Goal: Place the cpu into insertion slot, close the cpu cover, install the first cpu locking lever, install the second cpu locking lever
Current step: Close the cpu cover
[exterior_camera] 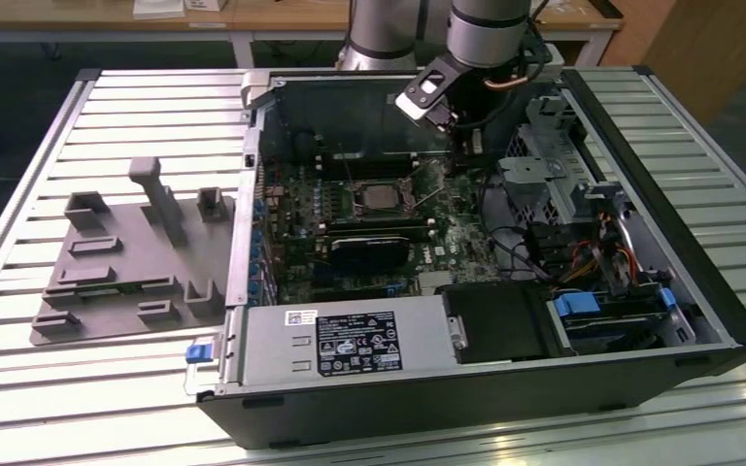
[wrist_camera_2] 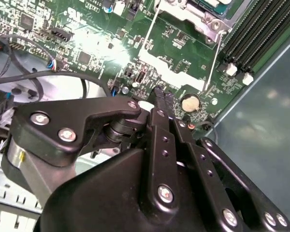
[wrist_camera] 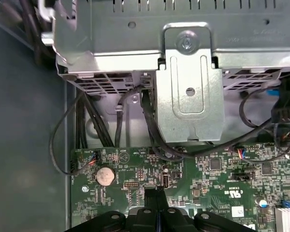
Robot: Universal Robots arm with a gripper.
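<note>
The cpu [exterior_camera: 380, 191] lies flat in the insertion slot [exterior_camera: 380, 207] in the middle of the motherboard, its silver-grey top showing. The cpu cover [wrist_camera_2: 179, 10] is a silver frame lying down around it. Two thin silver locking levers [wrist_camera_2: 151, 29] [wrist_camera_2: 212, 58] run out from the socket over the green board. My gripper [exterior_camera: 469, 148] hangs inside the case at the exterior view's right of the socket, apart from it. Both wrist views show its black fingertips [wrist_camera_2: 160, 94] [wrist_camera: 154, 195] pressed together with nothing between them, just above the board near a coin battery [wrist_camera: 105, 175].
A metal drive cage [wrist_camera: 188, 87] with black cables [wrist_camera: 150, 125] stands close beside the gripper. A long black card [exterior_camera: 373, 248] sits below the socket, memory slots [wrist_camera_2: 253, 34] beside it. The power supply [exterior_camera: 347, 345] lies along the left part of the case's near side. A grey fixture tray [exterior_camera: 127, 262] lies on the table.
</note>
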